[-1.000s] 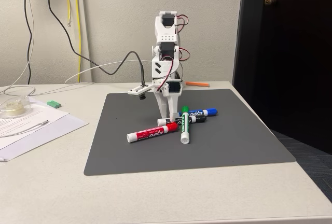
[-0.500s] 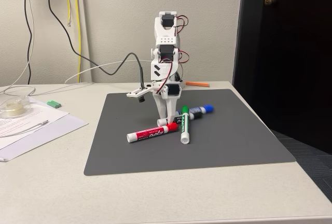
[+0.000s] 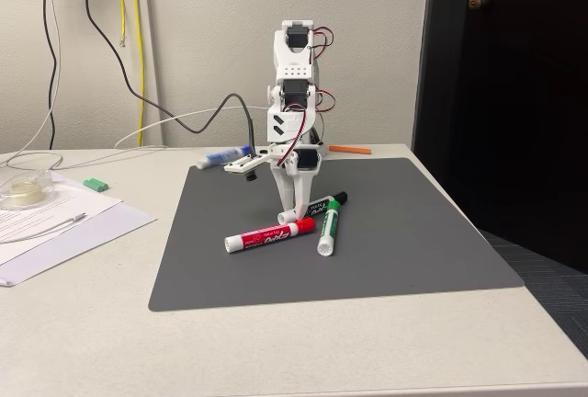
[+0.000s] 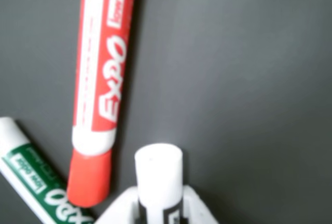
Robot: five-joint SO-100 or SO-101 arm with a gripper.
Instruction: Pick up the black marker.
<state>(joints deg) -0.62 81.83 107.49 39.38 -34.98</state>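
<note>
Black marker lying on the grey mat, white butt end seated between the two fingers of the gripper, closed on the barrel near that end. Likely light, rigid, smooth plastic, so prone to slipping or pivoting; better held nearer the barrel's middle. Just beside, red marker and green marker. Farther out, blue-capped marker beyond the mat. Shallow clear dish on papers, contents unclear.
</note>
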